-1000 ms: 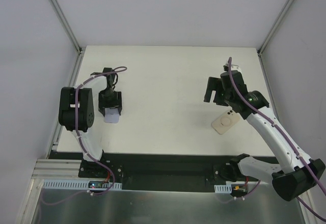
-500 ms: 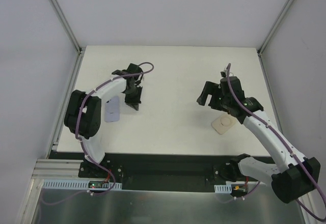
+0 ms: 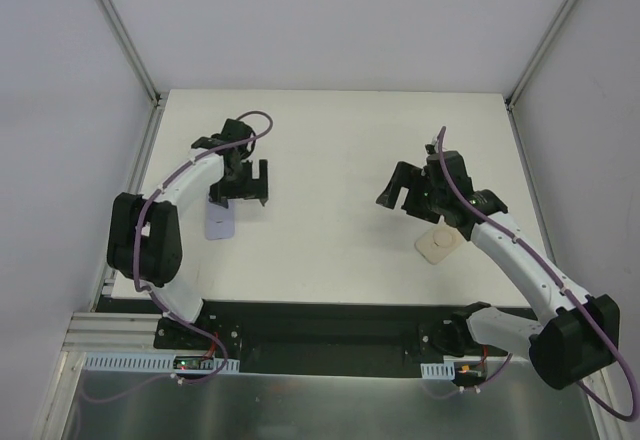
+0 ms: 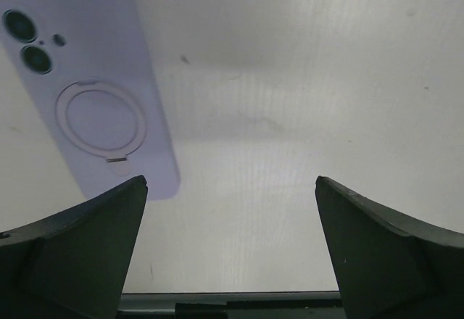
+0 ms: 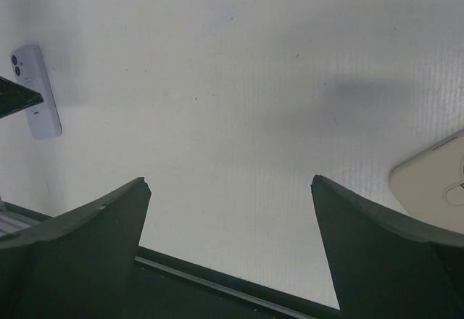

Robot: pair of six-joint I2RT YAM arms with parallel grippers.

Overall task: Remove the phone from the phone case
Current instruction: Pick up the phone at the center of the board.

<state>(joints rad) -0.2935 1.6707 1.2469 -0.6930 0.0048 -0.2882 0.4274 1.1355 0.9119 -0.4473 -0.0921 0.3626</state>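
On the left side of the white tabletop [image 3: 330,150], a lavender phone case [image 3: 220,224] is laid flat with its back up, its far end covered in the overhead view by the left end effector [image 3: 240,198]. From the left wrist view, two dark lenses, a small dot and a raised ring with a short tab are seen on the back of the case [image 4: 94,116]. Whether any lettering or brand mark is carried there cannot be made out, and its upper corner is cut off by the picture edge. It cannot be told for certain whether a phone is seated inside. The left end effector [image 4: 232,246] is held wide open above bare tabletop just beside the case, with nothing between its fingers. On the right side, well apart, a beige flat piece [image 3: 437,245] with rounded corners is partly hidden by the right arm. In the right wrist view it is cropped by the frame edge, so its markings stay unclear. The right end effector [image 3: 405,205] is likewise spread wide and empty.
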